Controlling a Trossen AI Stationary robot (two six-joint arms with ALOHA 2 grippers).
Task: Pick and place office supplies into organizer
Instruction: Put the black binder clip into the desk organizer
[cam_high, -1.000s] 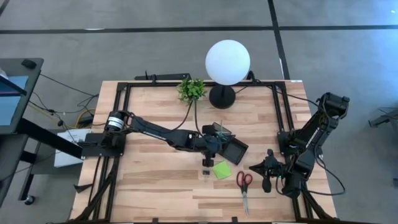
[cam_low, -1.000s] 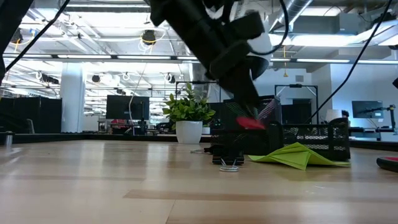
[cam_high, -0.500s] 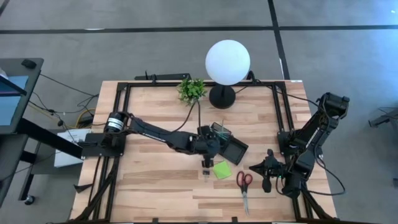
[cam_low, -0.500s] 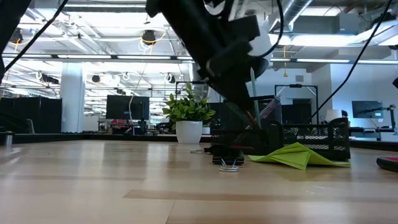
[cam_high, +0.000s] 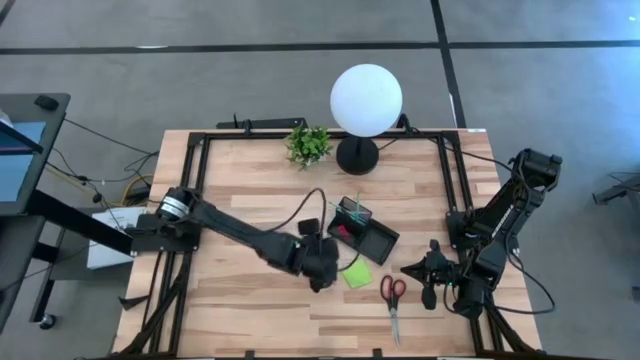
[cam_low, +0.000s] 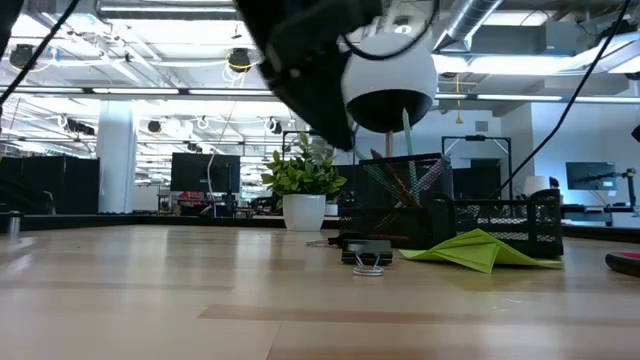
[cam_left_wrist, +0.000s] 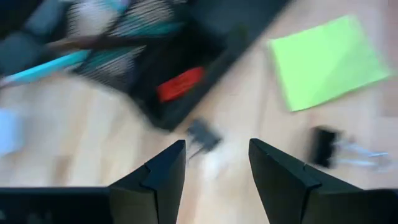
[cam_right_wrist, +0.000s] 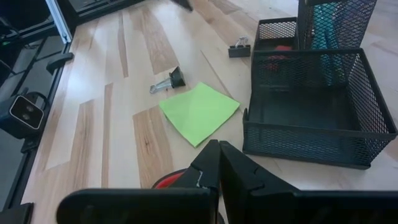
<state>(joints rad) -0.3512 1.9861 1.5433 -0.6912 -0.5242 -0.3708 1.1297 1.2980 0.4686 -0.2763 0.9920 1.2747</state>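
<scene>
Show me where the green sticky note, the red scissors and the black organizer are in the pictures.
green sticky note (cam_right_wrist: 199, 112): right wrist view, middle of the sheet.
red scissors (cam_high: 392, 290): high view, on the red handles.
black organizer (cam_right_wrist: 317, 144): right wrist view, front mesh wall.

Wood table: organizer, sticky pad, scissors, clips, plant, lamp.

This is a big open office or lab, with rows of computer screens on far desks, ceiling pipes, and a wooden robot table.
</scene>
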